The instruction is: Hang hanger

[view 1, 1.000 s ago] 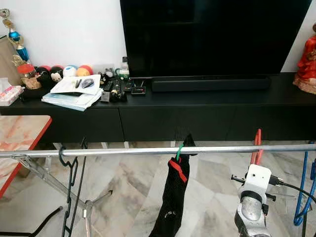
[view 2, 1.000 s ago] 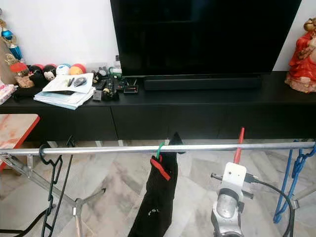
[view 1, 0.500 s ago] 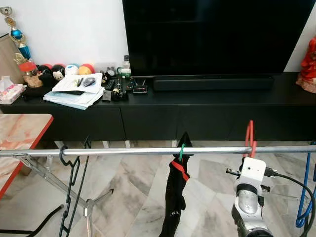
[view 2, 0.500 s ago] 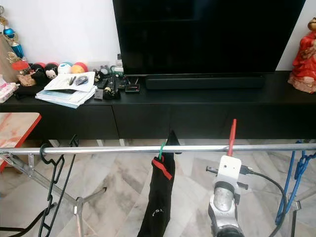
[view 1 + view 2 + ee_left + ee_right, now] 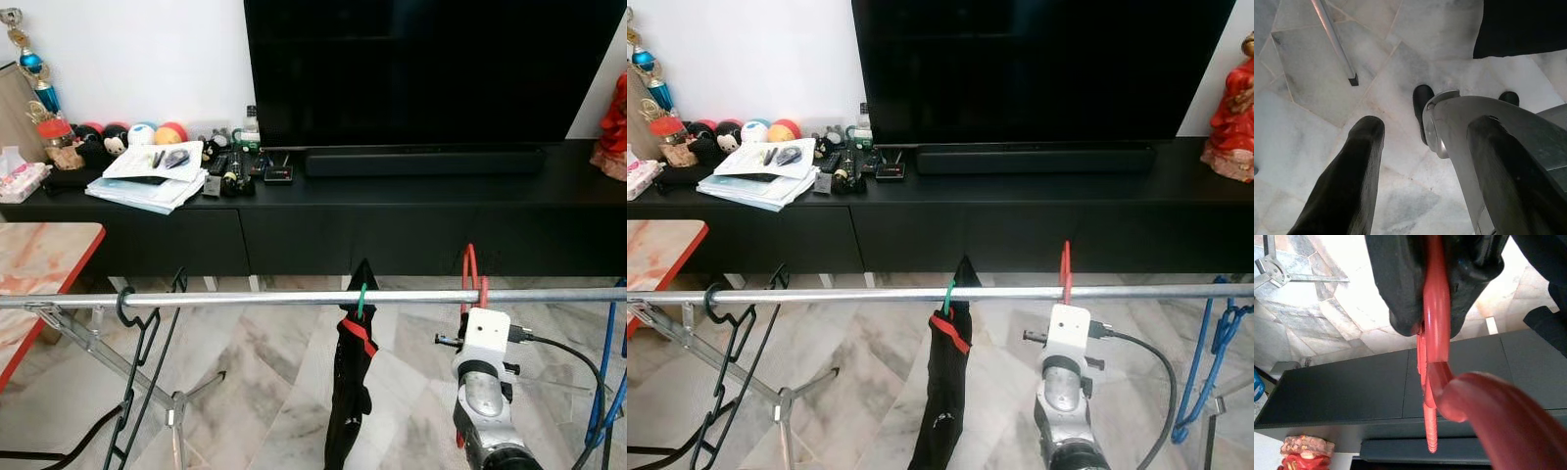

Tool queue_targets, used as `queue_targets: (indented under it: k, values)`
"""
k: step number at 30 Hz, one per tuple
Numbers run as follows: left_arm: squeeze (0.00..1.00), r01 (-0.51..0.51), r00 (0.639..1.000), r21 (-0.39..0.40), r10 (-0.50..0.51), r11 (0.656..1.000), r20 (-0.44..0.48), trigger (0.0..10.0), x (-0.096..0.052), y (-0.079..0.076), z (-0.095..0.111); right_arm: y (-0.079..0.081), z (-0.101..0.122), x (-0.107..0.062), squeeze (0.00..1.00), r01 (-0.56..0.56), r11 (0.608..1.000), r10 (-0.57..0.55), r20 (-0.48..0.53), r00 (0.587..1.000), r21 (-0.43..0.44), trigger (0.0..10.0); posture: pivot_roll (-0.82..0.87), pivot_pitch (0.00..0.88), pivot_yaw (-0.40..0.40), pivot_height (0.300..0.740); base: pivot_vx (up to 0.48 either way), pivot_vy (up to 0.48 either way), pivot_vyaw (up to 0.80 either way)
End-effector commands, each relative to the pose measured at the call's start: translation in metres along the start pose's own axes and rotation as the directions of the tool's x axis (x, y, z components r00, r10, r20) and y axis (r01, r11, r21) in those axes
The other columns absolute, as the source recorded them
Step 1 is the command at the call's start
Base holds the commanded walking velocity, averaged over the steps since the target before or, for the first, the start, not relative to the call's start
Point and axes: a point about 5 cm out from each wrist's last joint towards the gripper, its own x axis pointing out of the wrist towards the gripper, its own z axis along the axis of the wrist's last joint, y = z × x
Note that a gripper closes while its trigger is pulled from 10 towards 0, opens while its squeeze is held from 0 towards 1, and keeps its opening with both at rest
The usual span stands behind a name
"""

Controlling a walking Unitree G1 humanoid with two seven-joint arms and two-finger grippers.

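The hanger point(image 5: 471, 272) is red. The rail point(image 5: 245, 299) is shiny silver. A black cloth point(image 5: 351, 387) with a red stripe hangs from a green hook point(image 5: 360, 301). The floor point(image 5: 265, 392) is grey and white marble. The pincer point(image 5: 1422, 274) is black.

The right arm point(image 5: 485, 416) is seen as a rounded silver-grey metal forearm with a darker band low down, topped by a white box-shaped wrist housing point(image 5: 1067, 326) from which small black studs project on either side. A black cable point(image 5: 568, 354) is plugged into the housing's side and is looped outward and down beside the arm. The right gripper point(image 5: 1437, 289) is made up of two thick, matte black fingers point(image 5: 1396, 284) with rounded tips, while the left gripper point(image 5: 1422, 171) shows long black fingers point(image 5: 1352, 176) of the same kind, with a curved silver-grey metal shell point(image 5: 1459, 127) beside them.
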Motion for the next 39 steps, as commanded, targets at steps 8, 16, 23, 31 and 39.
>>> queue_targets:
  k: [8, 16, 23, 31, 39]
  values:
    - [0.00, -0.003, 0.999, 0.001, 0.003, 1.000, -0.038, 10.0, 0.001, -0.007, -0.008, 0.001, -0.003, -0.002, 0.20, -0.007, 1.000, 0.008, -0.015, 1.000, 0.018, 10.0, 0.07, 0.023, 0.043, 0.740, 0.000, 0.000, 0.00]
    - [0.00, 0.009, 0.999, 0.004, -0.008, 1.000, -0.036, 10.0, 0.006, -0.024, -0.001, -0.001, -0.002, -0.004, 0.52, 0.004, 0.999, -0.005, 0.032, 0.999, 0.042, 10.0, 0.07, 0.023, 0.042, 0.740, 0.000, 0.000, 0.00]
    - [0.00, 0.008, 0.999, 0.006, -0.008, 1.000, -0.035, 10.0, 0.008, -0.028, 0.002, -0.003, -0.004, -0.007, 0.64, 0.003, 0.999, -0.005, 0.042, 0.999, 0.051, 10.0, 0.07, 0.024, 0.043, 0.740, 0.000, 0.000, 0.00]
    - [0.00, -0.002, 0.999, 0.004, 0.002, 1.000, -0.039, 10.0, 0.005, -0.019, -0.001, -0.008, -0.002, -0.011, 0.64, 0.038, 0.997, -0.044, 0.097, 0.994, 0.061, 10.0, 0.07, 0.028, 0.042, 0.740, 0.000, 0.000, 0.00]
    - [0.00, -0.006, 0.999, 0.006, 0.007, 1.000, -0.052, 10.0, 0.004, -0.016, -0.006, -0.013, 0.003, -0.019, 0.64, 0.075, 0.993, -0.090, 0.183, 0.979, 0.090, 10.0, 0.07, 0.032, 0.042, 0.740, 0.000, 0.000, 0.00]
